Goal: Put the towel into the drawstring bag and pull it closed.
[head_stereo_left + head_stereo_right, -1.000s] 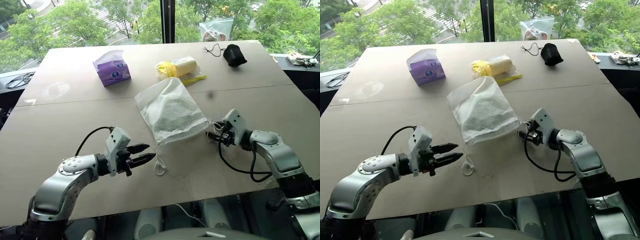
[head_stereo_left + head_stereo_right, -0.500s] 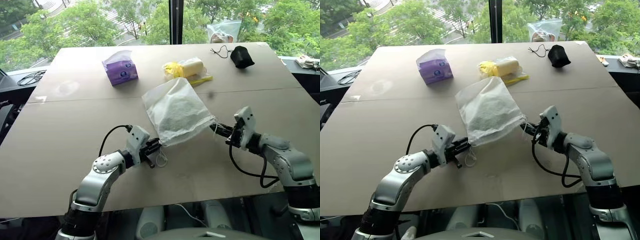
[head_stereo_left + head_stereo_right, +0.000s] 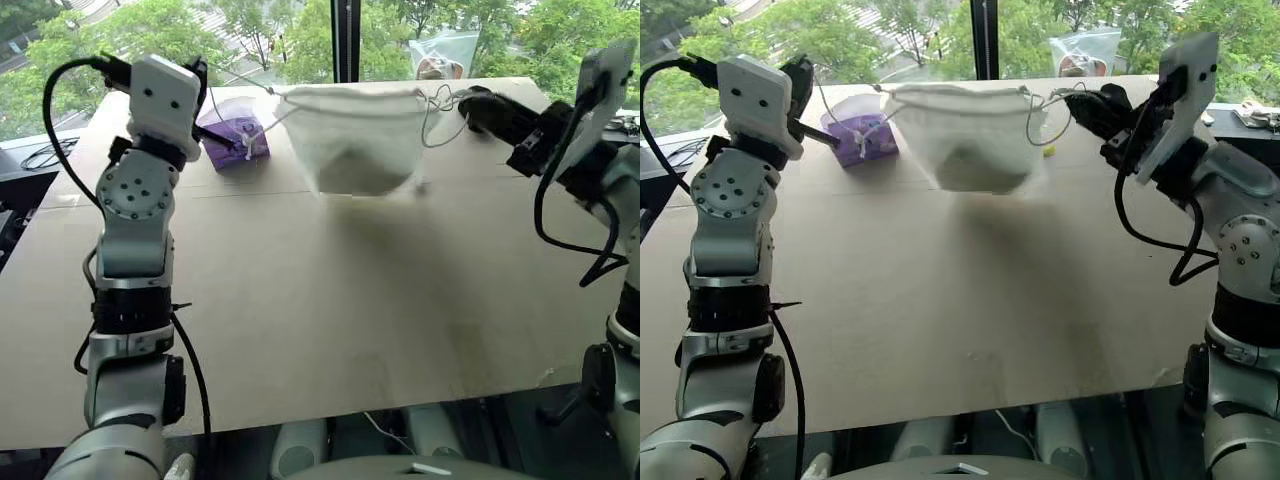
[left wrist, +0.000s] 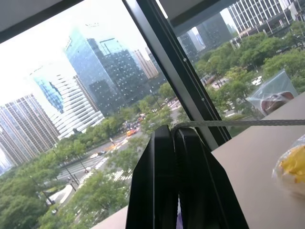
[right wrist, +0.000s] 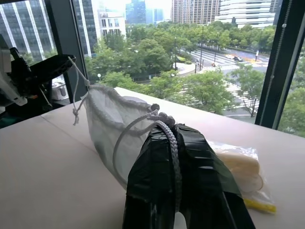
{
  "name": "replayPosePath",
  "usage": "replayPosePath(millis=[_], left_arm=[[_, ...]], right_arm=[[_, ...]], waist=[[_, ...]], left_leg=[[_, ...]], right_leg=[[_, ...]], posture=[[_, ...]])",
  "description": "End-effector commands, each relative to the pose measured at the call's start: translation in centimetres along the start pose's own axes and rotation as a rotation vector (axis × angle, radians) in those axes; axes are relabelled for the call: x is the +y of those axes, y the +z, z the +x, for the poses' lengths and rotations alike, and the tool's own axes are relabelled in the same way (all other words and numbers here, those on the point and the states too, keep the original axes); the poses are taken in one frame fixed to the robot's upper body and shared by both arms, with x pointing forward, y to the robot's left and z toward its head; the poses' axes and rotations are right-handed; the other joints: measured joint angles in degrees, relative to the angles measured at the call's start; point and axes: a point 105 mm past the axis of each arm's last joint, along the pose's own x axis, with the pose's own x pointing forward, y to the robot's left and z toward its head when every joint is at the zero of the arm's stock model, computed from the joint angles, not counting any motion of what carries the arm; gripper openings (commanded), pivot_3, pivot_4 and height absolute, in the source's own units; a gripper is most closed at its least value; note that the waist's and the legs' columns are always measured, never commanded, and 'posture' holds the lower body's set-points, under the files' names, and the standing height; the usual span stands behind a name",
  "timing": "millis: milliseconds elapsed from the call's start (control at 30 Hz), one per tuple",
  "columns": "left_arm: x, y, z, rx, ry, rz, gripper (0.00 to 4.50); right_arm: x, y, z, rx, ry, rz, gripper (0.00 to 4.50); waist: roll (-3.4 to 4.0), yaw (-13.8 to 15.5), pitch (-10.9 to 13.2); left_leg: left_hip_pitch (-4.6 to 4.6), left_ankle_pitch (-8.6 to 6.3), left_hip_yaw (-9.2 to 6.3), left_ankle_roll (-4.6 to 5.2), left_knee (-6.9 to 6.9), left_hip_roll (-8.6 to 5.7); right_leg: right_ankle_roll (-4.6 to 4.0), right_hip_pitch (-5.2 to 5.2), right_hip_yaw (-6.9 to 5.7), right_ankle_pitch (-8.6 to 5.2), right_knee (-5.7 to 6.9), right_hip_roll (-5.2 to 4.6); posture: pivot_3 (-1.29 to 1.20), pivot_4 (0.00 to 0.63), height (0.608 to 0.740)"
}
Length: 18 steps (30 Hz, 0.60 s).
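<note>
Both arms have risen from table level since the earlier frames, and the drawstring bag [image 3: 352, 140], which lay flat on the table [image 3: 330, 300], now hangs in the air between them, clear of the surface. Its mouth is stretched into a nearly straight line from side to side. The left gripper [image 3: 232, 142] has its fingers pressed together on a white cord [image 4: 224, 123] that runs taut away from its fingertips toward the bag. The right gripper [image 3: 1087, 108] is likewise clamped on the opposite cord [image 5: 172, 143], which loops over its fingers and leads back to the gathered rim of the bag. A darker, bulkier mass sags in the bottom of the bag; it is probably the towel [image 3: 975, 165], though the fabric veils it too much to be certain. Behind the bag on the table sit a purple tissue pack [image 3: 855, 138] and a clear packet of yellow items [image 5: 240, 172].
</note>
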Motion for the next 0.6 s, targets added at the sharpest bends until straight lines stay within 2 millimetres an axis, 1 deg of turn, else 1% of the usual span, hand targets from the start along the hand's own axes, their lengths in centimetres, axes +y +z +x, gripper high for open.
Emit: replayPosePath(millis=[33, 67, 100, 167, 200, 233, 267, 300, 333, 367, 400, 433, 500, 533, 567, 600], left_arm=[[7.1, -7.1, -3.1, 0.304, 0.306, -0.063, 0.09], [8.2, -7.8, -3.9, 0.331, 0.357, -0.072, 0.09], [8.7, -8.1, -4.3, 0.343, 0.384, -0.070, 0.09], [9.7, -7.9, -4.7, 0.332, 0.420, -0.052, 0.09], [10.2, -7.7, -4.7, 0.318, 0.430, -0.045, 0.09], [10.4, -7.4, -4.4, 0.298, 0.430, -0.048, 0.09], [10.1, -6.7, -3.8, 0.256, 0.405, -0.069, 0.09], [9.1, -6.0, -3.1, 0.205, 0.351, -0.105, 0.09], [7.5, -5.1, -2.4, 0.153, 0.269, -0.159, 0.09], [6.4, -4.5, -1.9, 0.119, 0.213, -0.194, 0.09], [4.1, -3.6, -1.6, 0.078, 0.106, -0.204, 0.09], [2.7, -3.0, -1.5, 0.053, 0.037, -0.205, 0.09], [-3.7, -2.9, -2.8, 0.057, -0.220, -0.305, 0.09], [-6.3, -3.4, -3.9, 0.084, -0.315, -0.349, 0.09], [-9.3, -3.6, -5.4, 0.110, -0.425, -0.431, 0.09], [-11.8, -4.2, -6.8, 0.151, -0.512, -0.485, 0.09]], right_arm=[[-10.8, 1.5, -5.5, 0.037, -0.567, -0.172, 0.00], [-12.5, 1.5, -7.0, 0.054, -0.665, -0.193, 0.00], [-13.5, 1.5, -8.1, 0.062, -0.722, -0.204, 0.00], [-14.9, 2.2, -9.9, 0.075, -0.795, -0.294, 0.00], [-15.4, 2.9, -10.7, 0.068, -0.824, -0.320, 0.00], [-15.6, 3.4, -11.1, 0.064, -0.831, -0.343, 0.00], [-15.3, 3.6, -10.8, 0.057, -0.798, -0.351, 0.00], [-14.6, 3.5, -10.2, 0.049, -0.733, -0.331, 0.00], [-13.5, 3.1, -9.3, 0.050, -0.640, -0.300, 0.00], [-12.7, 2.8, -8.7, 0.050, -0.578, -0.276, 0.00], [-10.5, 1.8, -7.7, 0.067, -0.430, -0.244, 0.00], [-8.9, 1.1, -7.2, 0.080, -0.330, -0.223, 0.00], [-4.3, -3.3, -7.2, 0.246, -0.073, -0.189, 0.00], [-3.0, -5.6, -7.6, 0.333, -0.017, -0.179, 0.00], [-1.5, -8.1, -7.9, 0.425, 0.040, -0.180, 0.00], [-0.4, -10.3, -8.1, 0.494, 0.078, -0.191, 0.00]], waist=[[0.01, 0.01, -0.01], [-0.03, 0.01, -0.01], [-0.08, 0.01, 0.02], [-0.15, 0.13, 0.09], [-0.22, 0.19, 0.19], [-0.17, 0.27, 0.27], [-0.11, 0.31, 0.33], [-0.11, 0.27, 0.34], [-0.11, 0.19, 0.33], [-0.11, 0.12, 0.33], [-0.11, 0.05, 0.32], [-0.11, -0.01, 0.31], [-0.10, -0.03, 0.28], [-0.11, -0.01, 0.25], [-0.12, 0.01, 0.22], [-0.09, 0.02, 0.22]], left_leg=[[0.00, 0.00, 0.10, 0.00, -0.01, 0.00], [-0.05, 0.00, 0.19, 0.00, -0.01, 0.01], [-0.12, -0.01, 0.40, 0.01, -0.02, 0.06], [-0.21, -0.01, 0.52, 0.01, -0.02, 0.08], [-0.24, -0.01, 0.51, 0.01, -0.01, 0.07], [-0.27, -0.01, 0.49, 0.02, 0.01, 0.07], [-0.28, -0.01, 0.50, 0.03, 0.04, 0.06], [-0.28, -0.02, 0.50, 0.05, 0.04, 0.03], [-0.24, -0.02, 0.49, 0.05, 0.05, 0.03], [-0.19, -0.03, 0.50, 0.06, 0.05, 0.03], [-0.15, -0.03, 0.50, 0.06, 0.05, 0.04], [-0.13, -0.03, 0.51, 0.05, 0.04, 0.05], [-0.10, -0.02, 0.49, 0.04, 0.05, 0.12], [-0.10, -0.02, 0.46, 0.03, 0.02, 0.11], [-0.09, -0.02, 0.46, 0.03, 0.03, 0.13], [-0.04, -0.02, 0.44, 0.02, 0.04, 0.15]], right_leg=[[0.03, 0.00, -0.02, -0.01, -0.01, -0.03], [0.06, 0.00, -0.05, -0.02, -0.02, -0.07], [0.08, -0.01, -0.05, -0.03, -0.08, -0.16], [0.15, -0.06, -0.08, -0.07, -0.09, -0.25], [0.15, -0.06, -0.11, -0.08, -0.08, -0.26], [0.15, -0.06, -0.15, -0.08, -0.09, -0.27], [0.15, -0.06, -0.14, -0.08, -0.07, -0.28], [0.15, -0.06, -0.15, -0.07, -0.07, -0.32], [0.15, -0.03, -0.16, -0.07, -0.05, -0.32], [0.15, 0.01, -0.16, -0.07, -0.05, -0.31], [0.16, 0.03, -0.14, -0.07, -0.04, -0.31], [0.16, 0.03, -0.12, -0.07, -0.03, -0.29], [0.17, 0.06, -0.06, -0.07, -0.02, -0.25], [0.17, 0.09, -0.09, -0.07, -0.03, -0.26], [0.17, 0.08, -0.08, -0.07, -0.01, -0.27], [0.18, 0.14, -0.08, -0.08, 0.02, -0.28]], posture=[[0.00, 0.150, 0.740], [0.00, 0.150, 0.740], [0.00, 0.150, 0.740], [0.00, 0.150, 0.740], [0.00, 0.150, 0.740], [0.00, 0.150, 0.740], [0.00, 0.150, 0.740], [0.00, 0.150, 0.740], [0.00, 0.150, 0.740], [0.00, 0.150, 0.740], [0.00, 0.150, 0.740], [0.00, 0.150, 0.740], [0.00, 0.150, 0.740], [0.00, 0.150, 0.740], [0.00, 0.150, 0.740], [0.00, 0.150, 0.740]])
